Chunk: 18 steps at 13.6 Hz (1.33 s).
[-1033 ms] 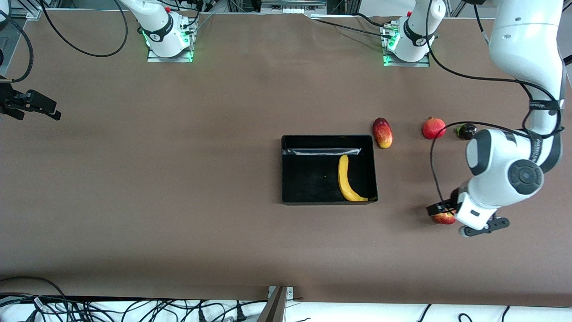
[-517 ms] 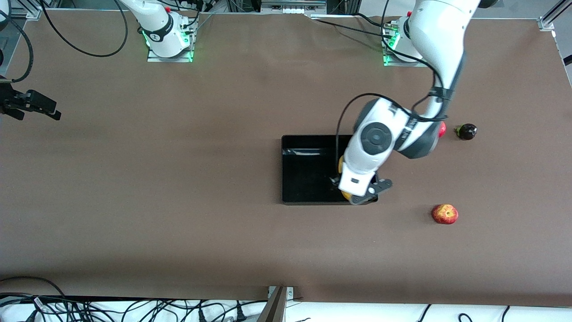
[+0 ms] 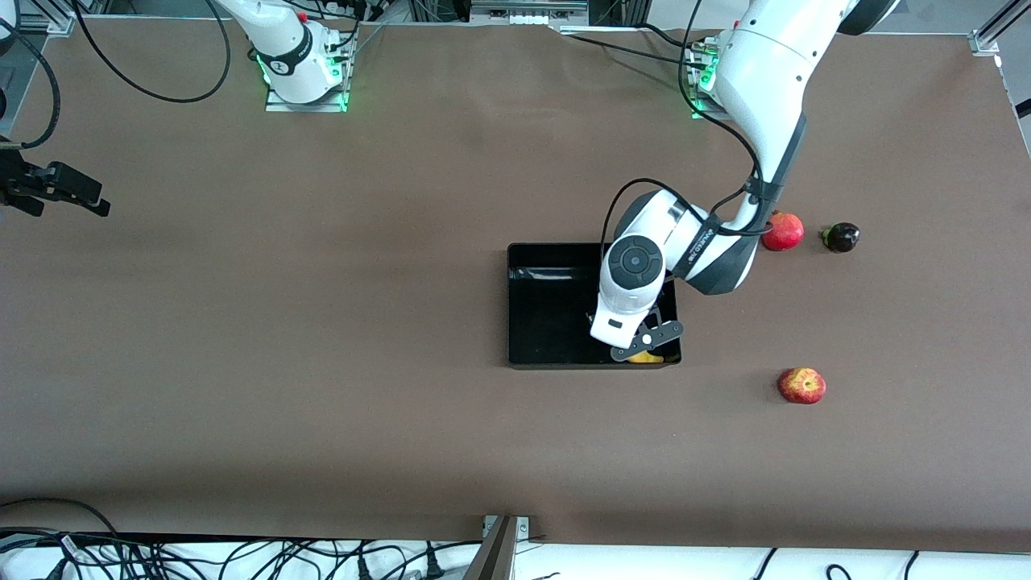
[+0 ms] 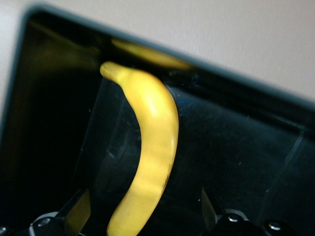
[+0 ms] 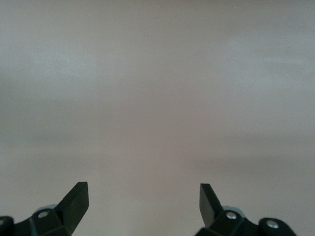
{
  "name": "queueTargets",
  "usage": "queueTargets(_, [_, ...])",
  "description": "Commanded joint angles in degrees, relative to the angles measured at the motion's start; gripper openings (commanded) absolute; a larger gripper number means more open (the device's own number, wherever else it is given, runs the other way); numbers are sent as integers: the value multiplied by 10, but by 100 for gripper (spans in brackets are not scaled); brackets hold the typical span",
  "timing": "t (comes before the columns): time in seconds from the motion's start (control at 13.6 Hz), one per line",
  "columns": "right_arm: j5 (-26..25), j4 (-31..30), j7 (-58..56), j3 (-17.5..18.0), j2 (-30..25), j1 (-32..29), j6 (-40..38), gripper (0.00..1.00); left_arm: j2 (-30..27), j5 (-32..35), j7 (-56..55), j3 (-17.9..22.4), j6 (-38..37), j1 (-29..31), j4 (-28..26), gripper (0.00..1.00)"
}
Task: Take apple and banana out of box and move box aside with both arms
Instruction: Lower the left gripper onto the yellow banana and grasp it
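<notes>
The black box (image 3: 548,310) sits mid-table. The yellow banana (image 3: 646,357) lies in it along the wall at the left arm's end; only its tip shows under the arm. My left gripper (image 3: 627,345) hangs over the banana inside the box. In the left wrist view the gripper (image 4: 143,212) is open, with one finger on each side of the banana (image 4: 152,128) and a gap on both sides, above the box floor (image 4: 236,147). The red-and-yellow apple (image 3: 801,385) lies on the table toward the left arm's end, nearer the camera than the box. My right gripper (image 3: 60,192) waits open over bare table (image 5: 143,204).
A round red pomegranate (image 3: 784,231) and a small dark fruit (image 3: 840,237) lie toward the left arm's end, farther from the camera than the apple. The left arm's elbow covers the table beside the box's corner. Cables run along the table's near edge.
The left arm swung from the apple to the box and now hangs over the banana. The apple stays on the table. The right arm has not moved.
</notes>
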Motion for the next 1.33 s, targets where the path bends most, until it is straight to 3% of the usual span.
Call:
queueTargets(0.0, [11, 3, -9, 2, 1, -5, -6, 100, -7, 8, 36, -11, -6, 17, -19, 100])
queueTargets(0.52, [11, 3, -9, 2, 1, -5, -6, 100, 20, -7, 59, -19, 42, 38, -33, 100])
queueTargets(0.59, [11, 3, -9, 2, 1, -5, -6, 100, 22, -7, 59, -19, 49, 38, -34, 92])
queueTargets(0.66, [11, 3, -9, 2, 1, -5, -6, 100, 24, -7, 57, -19, 50, 38, -34, 72])
queueTargets(0.81, [11, 3, -9, 2, 1, -5, -7, 100, 24, -7, 54, -19, 50, 38, -34, 48])
queueTargets(1.18, [11, 3, -9, 2, 0, -5, -17, 100, 20, -7, 52, -26, 44, 38, -33, 0])
queueTargets(1.25, [11, 3, -9, 2, 0, -5, -16, 100, 17, -7, 52, -26, 43, 38, -30, 0])
